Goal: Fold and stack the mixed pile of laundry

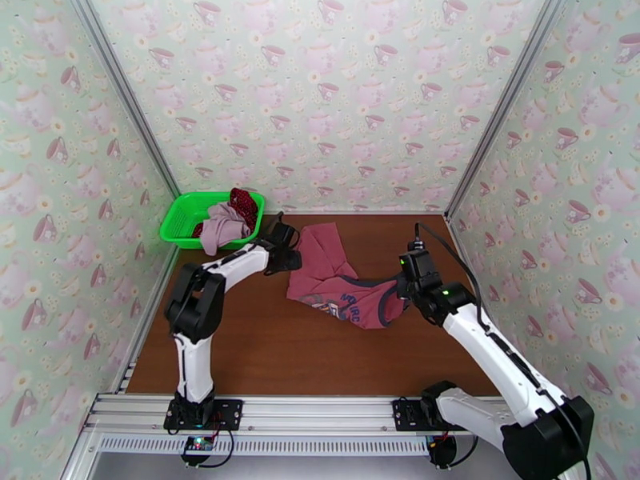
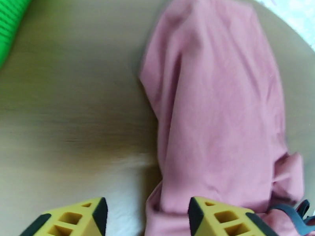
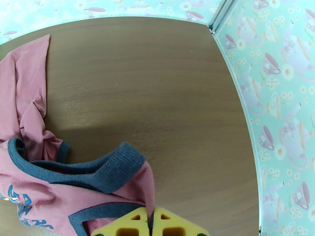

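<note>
Green plastic marks the basket (image 1: 171, 218), which sits just to the left of the left gripper (image 2: 145, 219) and holds the pale mauve-pink piece (image 1: 222, 226) and the dark-red dotted cloth (image 1: 246, 203); both wait there, probably so that one garment can be worked at a time. The left gripper hangs low over the table (image 3: 157, 75) with its jaws about half apart, gripping nothing. The plain end of the dusty-red tank top (image 1: 336, 278) runs away in front of it, and the cloth's near edge lies between its fingers (image 2: 220, 217), which looks like a line-up for pinching that edge. From there the tank top stretches rightward, rumpled, to the right gripper (image 3: 151, 223), whose jaws are pressed together on the fabric beside the dark trim. The chest text lies just to that gripper's left. Holding this end likely anchors the garment so the two arms can pull it flat before folding.
</note>
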You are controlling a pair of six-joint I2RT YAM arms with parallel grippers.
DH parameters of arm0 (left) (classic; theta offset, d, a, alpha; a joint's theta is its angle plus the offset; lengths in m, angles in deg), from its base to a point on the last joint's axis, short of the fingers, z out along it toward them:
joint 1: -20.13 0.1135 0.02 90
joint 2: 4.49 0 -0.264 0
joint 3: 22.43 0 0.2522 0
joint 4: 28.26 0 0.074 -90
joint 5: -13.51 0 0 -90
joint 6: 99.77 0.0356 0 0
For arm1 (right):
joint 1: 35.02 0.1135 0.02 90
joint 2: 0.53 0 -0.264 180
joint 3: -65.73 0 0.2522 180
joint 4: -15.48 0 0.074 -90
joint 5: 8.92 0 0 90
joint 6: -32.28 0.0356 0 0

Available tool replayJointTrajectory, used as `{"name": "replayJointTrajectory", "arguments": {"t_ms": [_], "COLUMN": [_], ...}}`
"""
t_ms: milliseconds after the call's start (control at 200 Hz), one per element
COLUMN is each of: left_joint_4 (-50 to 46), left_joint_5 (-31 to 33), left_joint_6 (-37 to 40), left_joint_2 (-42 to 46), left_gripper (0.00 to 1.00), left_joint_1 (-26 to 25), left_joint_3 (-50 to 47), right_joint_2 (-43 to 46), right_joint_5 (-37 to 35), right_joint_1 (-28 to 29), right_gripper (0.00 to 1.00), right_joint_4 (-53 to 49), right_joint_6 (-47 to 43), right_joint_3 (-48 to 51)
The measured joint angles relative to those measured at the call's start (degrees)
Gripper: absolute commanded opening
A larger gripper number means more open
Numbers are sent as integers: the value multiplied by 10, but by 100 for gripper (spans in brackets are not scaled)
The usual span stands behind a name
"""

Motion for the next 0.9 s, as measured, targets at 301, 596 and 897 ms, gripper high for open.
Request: {"name": "replayJointTrajectory", "arguments": {"t_ms": [301, 596, 897], "left_joint_4": [37, -43, -145], "left_joint_5": [-38, -16, 19], "left_joint_6": [-21, 1, 57], "left_joint_2": [28, 79, 129], "left_gripper": [0, 0, 0], "left_joint_1": [-9, 1, 45], "left_joint_3": [-86, -9, 303], "right_joint_2": [2, -20, -98], "right_joint_5": [1, 31, 122], "right_joint_1": [-6, -54, -115], "right_gripper": [0, 0, 0], "right_joint_4": [-3, -13, 43], "right_joint_6": [0, -37, -83], "right_joint_3": [-2, -108, -281]}}
